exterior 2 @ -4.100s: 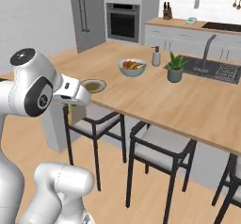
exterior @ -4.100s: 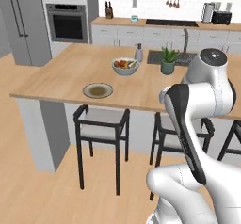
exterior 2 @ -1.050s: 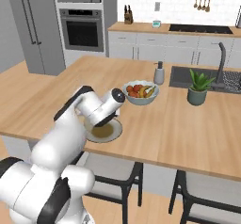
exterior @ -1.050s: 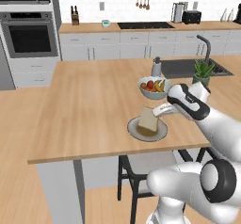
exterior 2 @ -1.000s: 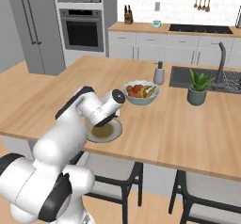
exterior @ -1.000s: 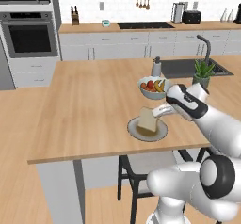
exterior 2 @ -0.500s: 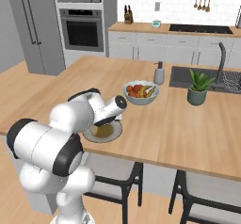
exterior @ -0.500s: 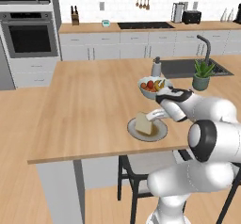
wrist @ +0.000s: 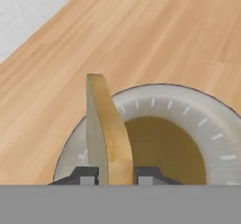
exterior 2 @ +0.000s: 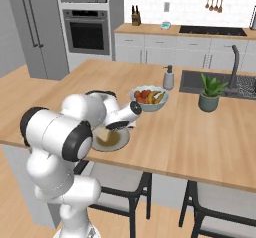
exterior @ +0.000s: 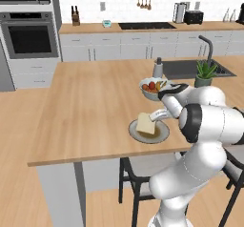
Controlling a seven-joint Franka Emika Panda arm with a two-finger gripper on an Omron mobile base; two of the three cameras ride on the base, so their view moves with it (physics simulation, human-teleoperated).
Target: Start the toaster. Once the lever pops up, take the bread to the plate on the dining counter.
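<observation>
On the dining desk [exterior: 86,107], near its front edge, sits the plate [exterior: 161,134]; the bread [exterior: 145,124] stands on edge over the plate, tilted, its lower edge at the plate's surface; the claw [exterior: 153,117] has let go of the slice, and in the hand view both dark fingertips [wrist: 86,175] stand clear of the slice's two faces, so the claw is open around the bread [wrist: 107,133]; the plate [wrist: 207,119] lies directly beneath; a white fruit bowl [exterior: 153,88] stands just beyond the plate, with a soap dispenser [exterior: 157,68] and a potted plant [exterior: 205,73] farther back; the toaster [exterior: 193,16] rests on the rear worktop, well apart from the desk; from the right base view the arm hides most of the bread, and the plate [exterior 2: 121,141] shows beside the bowl [exterior 2: 149,99].
</observation>
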